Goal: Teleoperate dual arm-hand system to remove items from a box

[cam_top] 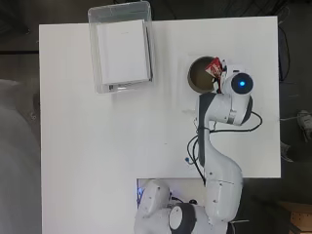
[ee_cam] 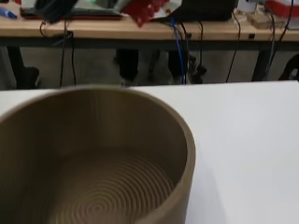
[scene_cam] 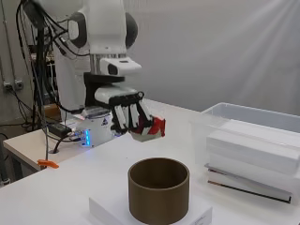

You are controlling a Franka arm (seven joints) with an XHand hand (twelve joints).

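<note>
No legible text or labels anywhere.

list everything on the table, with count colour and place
brown cylinder container: one, brown, open top, looks empty in the wrist view, standing on a flat white base near the table's right side in the overhead view
flat white base: one, white, under the container
red and white packet: one, held in the air above the container
clear plastic bin: one, clear, far left part of the table
white block: one, white, inside the bin
table: one, white
hand: one, black and white, fingers curled round the packet
</note>
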